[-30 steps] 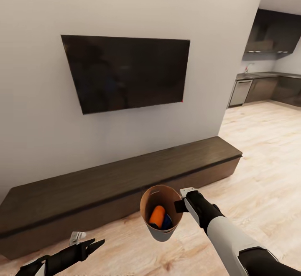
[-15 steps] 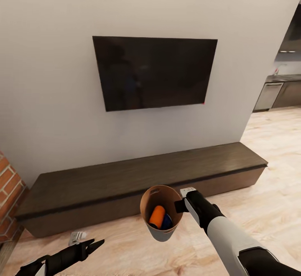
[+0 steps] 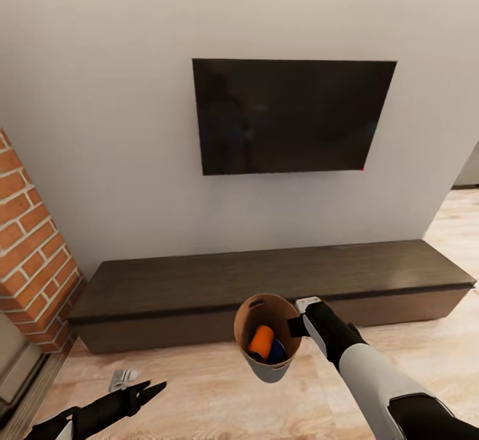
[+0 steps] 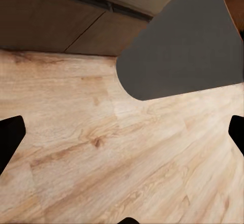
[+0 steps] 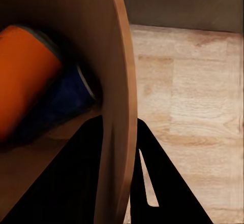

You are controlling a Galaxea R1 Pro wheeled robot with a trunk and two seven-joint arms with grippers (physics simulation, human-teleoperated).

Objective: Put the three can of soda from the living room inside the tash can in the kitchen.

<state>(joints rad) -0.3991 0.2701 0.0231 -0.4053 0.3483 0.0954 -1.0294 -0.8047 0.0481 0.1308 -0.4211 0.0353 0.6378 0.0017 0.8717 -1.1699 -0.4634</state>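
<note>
Tash can [image 3: 266,367] held off the floor, upright, rim pinched by our right gripper [image 3: 297,326]; fingers closed on the wall, one inside, one outside. Inside: orange can [image 3: 261,341] and blue can [image 3: 277,352]; third can hidden or not there, can't tell. We're in living rm facing cabinet [image 3: 266,280] and TV [image 3: 293,115]. Left gripper [image 3: 143,393] spread wide, holding nothing. Left to do, we judge: carry to kitchen.
</note>
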